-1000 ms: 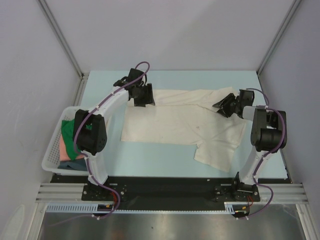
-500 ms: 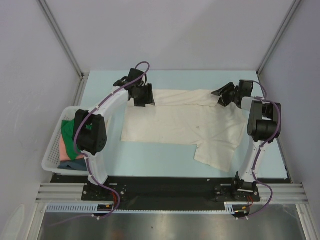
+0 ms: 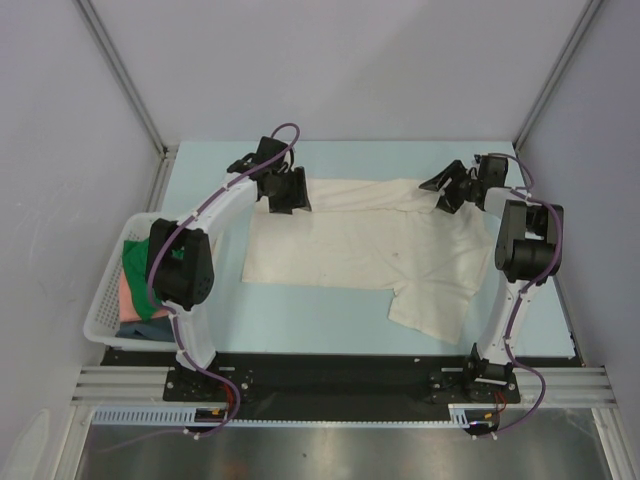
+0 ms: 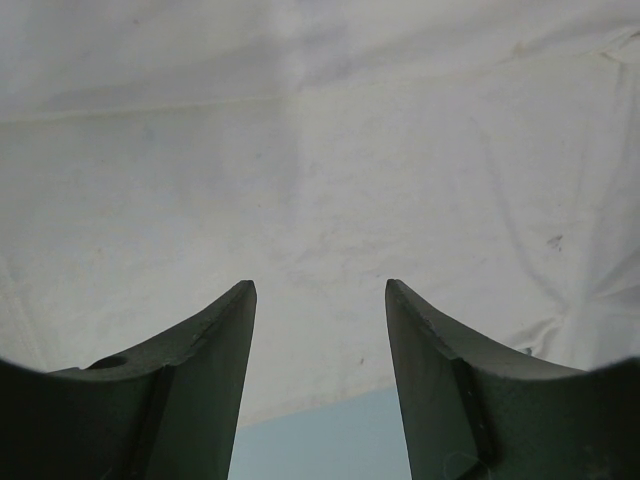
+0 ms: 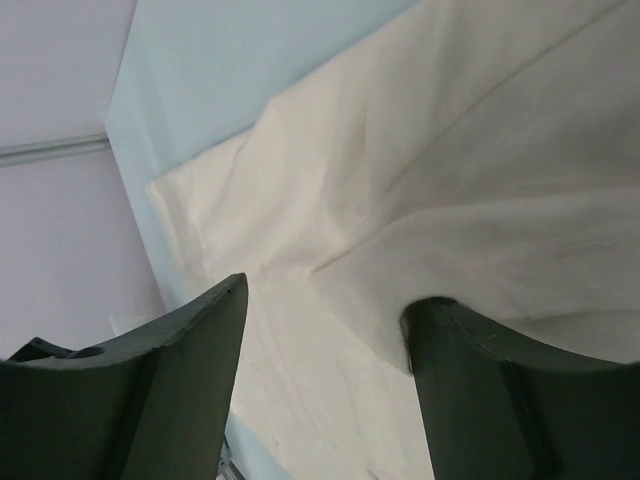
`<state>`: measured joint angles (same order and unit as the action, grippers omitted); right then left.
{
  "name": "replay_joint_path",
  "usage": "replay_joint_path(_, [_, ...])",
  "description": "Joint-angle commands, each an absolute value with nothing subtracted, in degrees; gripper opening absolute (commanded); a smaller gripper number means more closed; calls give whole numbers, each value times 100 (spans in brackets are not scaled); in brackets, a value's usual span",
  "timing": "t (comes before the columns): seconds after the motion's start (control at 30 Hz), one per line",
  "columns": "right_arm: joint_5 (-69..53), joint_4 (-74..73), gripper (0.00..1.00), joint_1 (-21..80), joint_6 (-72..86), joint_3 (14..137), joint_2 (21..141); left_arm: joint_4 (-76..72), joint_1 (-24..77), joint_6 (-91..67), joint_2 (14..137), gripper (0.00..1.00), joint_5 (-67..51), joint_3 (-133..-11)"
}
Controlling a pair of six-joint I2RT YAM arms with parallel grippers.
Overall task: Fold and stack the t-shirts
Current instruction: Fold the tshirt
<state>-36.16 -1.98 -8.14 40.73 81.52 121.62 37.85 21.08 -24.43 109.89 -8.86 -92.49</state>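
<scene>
While the cream t-shirt (image 3: 370, 245) is lying spread out on the light blue desk (image 3: 330, 315), both arms are reaching to its far edge; the left gripper (image 3: 285, 190) is hovering over the far left corner of the cloth, and the right gripper (image 3: 447, 190) is hanging over the far right corner. In the left wrist view the jaws are standing well apart with nothing between them; wrinkled cream cloth is filling the view beneath, and a sliver of the desk is showing at the bottom between the jaws. In the right wrist view the jaws are likewise standing wide; a raised fold of the cream cloth is running just beside the right-hand jaw, though I cannot tell whether it is touching, and nothing is being clamped. The shirt's near right part is trailing toward the arms' bases, ending in a flap nearer the front edge than the rest of the hem. At the left edge of the desk a white lattice basket (image 3: 100, 320) is sitting beside the left arm; inside it a green t-shirt (image 3: 138, 262) is lying toward the far side, a salmon pink t-shirt (image 3: 125, 292) is showing next to it, and a dark blue t-shirt (image 3: 140, 328) is peeking out at the near end.
</scene>
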Motion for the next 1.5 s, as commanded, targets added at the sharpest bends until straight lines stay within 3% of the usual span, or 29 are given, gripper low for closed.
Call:
replay_joint_path(0.0, [-3938,-176,68,-818,3744,8191,12235,3709,2092,-2408,11056,60,-1020,-9386])
replay_joint_path(0.2, [-3815,-299,56,-686,3954,8034,12112,3718,2083,-2364,11057,60,-1002,-9369])
replay_joint_path(0.23, [-3823,-229,45,-686,4086,7964,12094,3683,2074,-2364,11048,60,-1011,-9352])
replay_joint_path(0.43, [-3719,519,9,-677,5869,7234,11743,3507,2030,-2426,10978,60,-1063,-9150])
replay_joint_path(0.57, [-3385,54,4,-624,6608,7006,11418,3358,2004,-2487,10907,60,-1107,-8931])
replay_joint_path(0.9, [-2857,-913,4,-580,7944,6900,10960,3164,1890,-2514,10661,60,-1186,-8570])
replay_joint_path(1.03, [-2681,-1239,12,-422,8226,6627,10854,3103,1846,-2505,10609,60,-1213,-8438])
replay_joint_path(1.3, [-2129,-1502,13,-18,8718,6275,10583,3059,1828,-2470,10617,60,-1292,-8314])
replay_joint_path(1.4, [-1821,-1784,17,149,8929,6109,10284,3050,1828,-2443,10635,60,-1327,-8314])
replay_joint_path(1.47, [-1741,-1915,28,184,8878,5995,10108,3024,1828,-2443,10661,60,-1336,-8306])
